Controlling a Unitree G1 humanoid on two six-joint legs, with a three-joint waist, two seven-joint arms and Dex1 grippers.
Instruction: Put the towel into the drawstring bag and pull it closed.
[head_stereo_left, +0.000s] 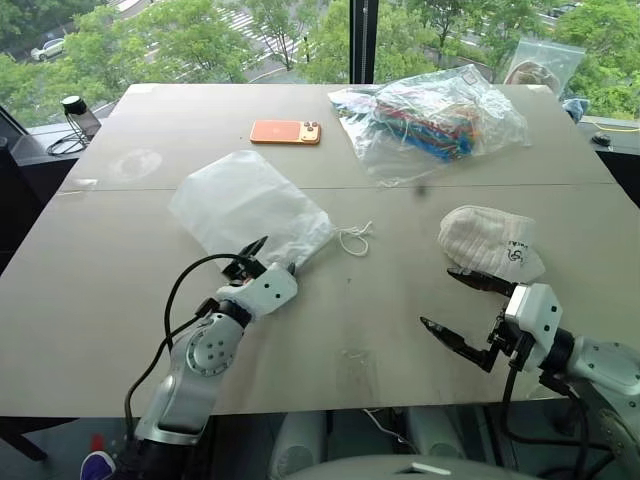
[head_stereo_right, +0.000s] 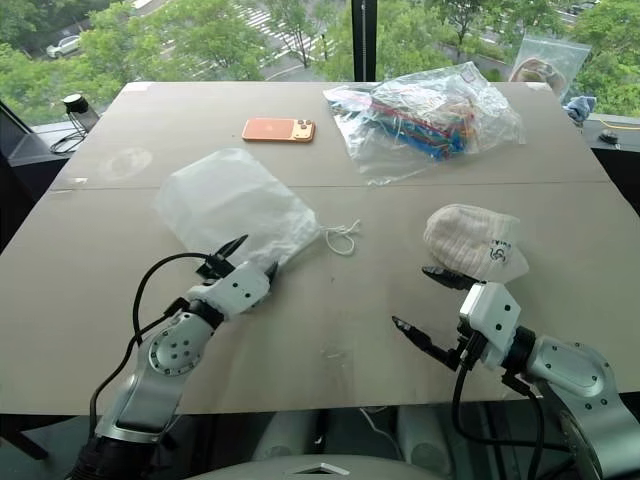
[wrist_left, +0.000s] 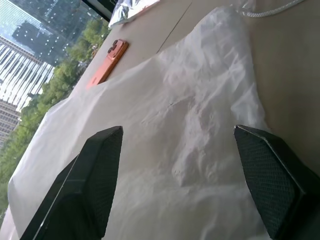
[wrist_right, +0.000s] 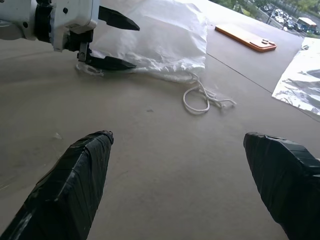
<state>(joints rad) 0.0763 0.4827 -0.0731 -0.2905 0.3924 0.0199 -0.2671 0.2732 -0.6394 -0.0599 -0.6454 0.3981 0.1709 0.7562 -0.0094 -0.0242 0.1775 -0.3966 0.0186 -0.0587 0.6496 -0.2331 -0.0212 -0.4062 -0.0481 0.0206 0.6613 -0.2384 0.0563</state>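
- The drawstring bag (head_stereo_left: 248, 212) is seen lying flat on the desk (head_stereo_left: 380, 330), its gathered neck turned toward the towel and its thin cords (head_stereo_left: 354, 238) trailing loose in a small loop just beside that neck.
- The towel (head_stereo_left: 490, 243) is found as a rounded bundle well apart from the bag, on the cord side, with its dark logo showing; nothing of it has been put inside yet.
- The left tool (head_stereo_left: 266, 256) is held at the bag's near edge with its fingers spread. One fingertip appears to rest on or just over the fabric, though contact cannot be confirmed from these views.
- The right tool (head_stereo_left: 462, 310) is held spread wide, just beside the towel on the side away from the window, with nothing between its fingers.
- An orange phone (head_stereo_left: 286, 131) and a clear plastic bag of colourful items (head_stereo_left: 432, 117) are left beyond the drawstring bag, toward the window, and play no part.
- The task is judged to be at its very start: no part of it is done.
- Still to be done: the bag's neck opened and held, the towel picked up and pushed in, and the cords pulled to close the neck.
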